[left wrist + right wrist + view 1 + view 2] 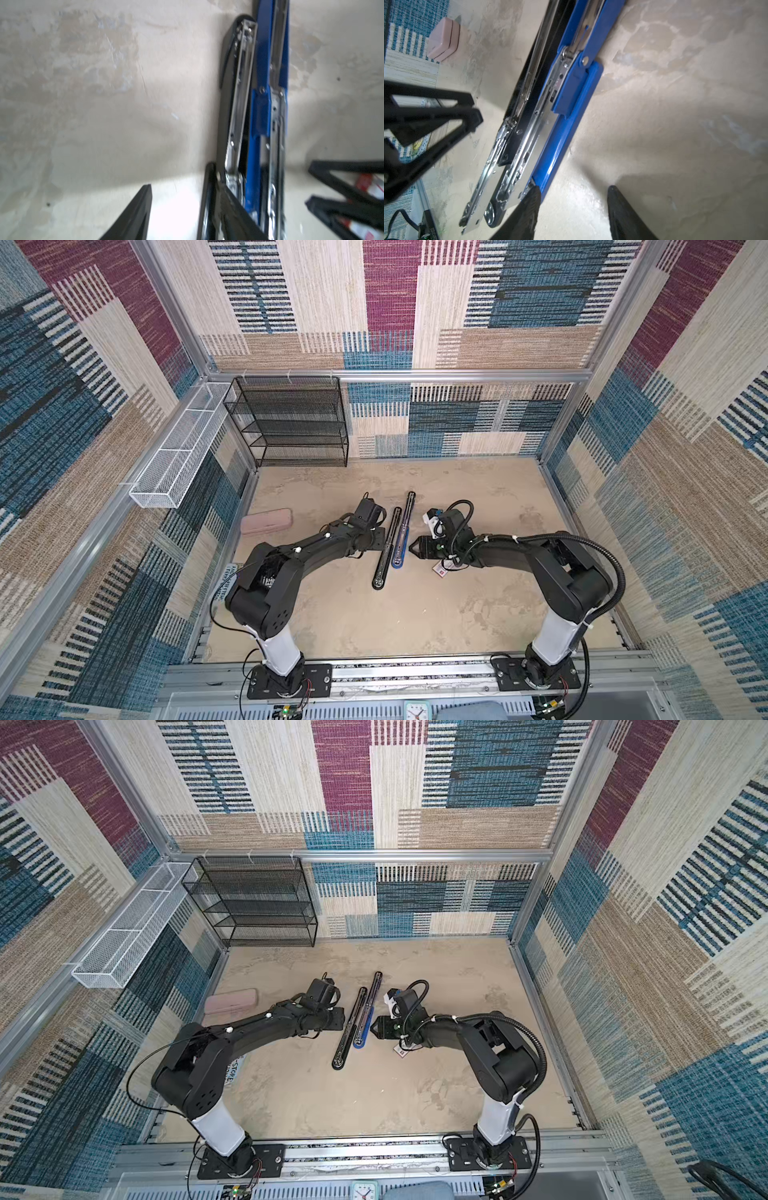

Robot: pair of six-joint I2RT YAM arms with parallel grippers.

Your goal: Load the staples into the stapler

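Carpet-patterned wall panels enclose a beige tabletop (478, 497). In both top views, a black stapler (386, 551) and a blue stapler (401, 543) lie side by side at the centre, both opened out lengthwise. Left gripper (379, 540) sits just beside the black stapler. Right gripper (412, 549) sits just beside the near end of the blue stapler. The staples box (441, 571), white with a red label, lies on the tabletop partly under the right arm, near the blue stapler. A pink case (266, 521) lies well apart on the left

Left wrist view: the left gripper fingers stand apart with nothing clamped. One finger overlaps the black stapler; the blue stapler adjoins it. The staples box shows behind the right gripper

Right wrist view: the right gripper is released, fingers apart over bare tabletop. One fingertip (529, 203) meets the blue stapler at its end, where the metal channels lie exposed
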